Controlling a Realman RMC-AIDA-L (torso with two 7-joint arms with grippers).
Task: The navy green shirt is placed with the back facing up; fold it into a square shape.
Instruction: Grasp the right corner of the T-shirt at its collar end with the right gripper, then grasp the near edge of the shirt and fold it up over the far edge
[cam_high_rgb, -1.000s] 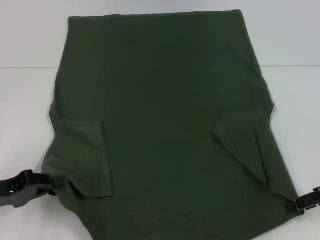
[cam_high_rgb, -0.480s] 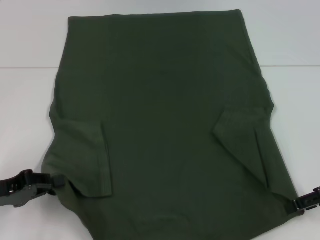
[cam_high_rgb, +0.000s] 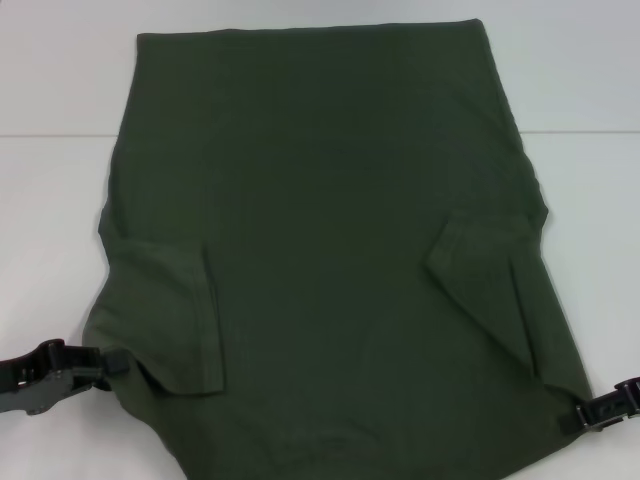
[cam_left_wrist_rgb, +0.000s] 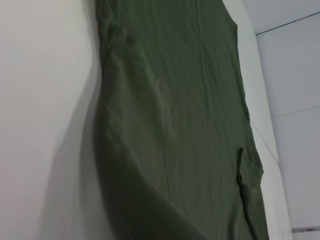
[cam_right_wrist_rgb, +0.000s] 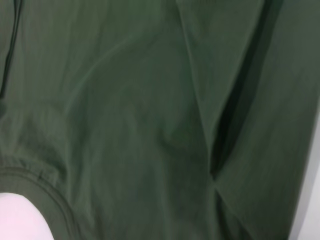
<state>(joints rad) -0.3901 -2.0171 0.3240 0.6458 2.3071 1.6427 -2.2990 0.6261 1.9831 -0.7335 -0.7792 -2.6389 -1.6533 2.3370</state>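
We start at the left end effector (cam_high_rgb: 100, 368), which sits at the near-left corner of the navy green shirt (cam_high_rgb: 330, 230), its tip touching the cloth edge; whether it is clenched on the fabric or merely beside it we cannot tell. The right end effector (cam_high_rgb: 588, 412) sits at the near-right corner in the same way, and its grip is equally unclear to us.

The shirt lies flat, back up, on the white worktop (cam_high_rgb: 50, 220), with both sleeves (cam_high_rgb: 175, 315) already turned inward over the body. We judge the step in hand to be taking the near edge and carrying it toward the far hem.

To do it well, we want both corners secured at matching points, then raised together and moved level (uneven lift would skew the crease). We should keep the cloth lightly taut between the arms so the tucked sleeves do not slip out.
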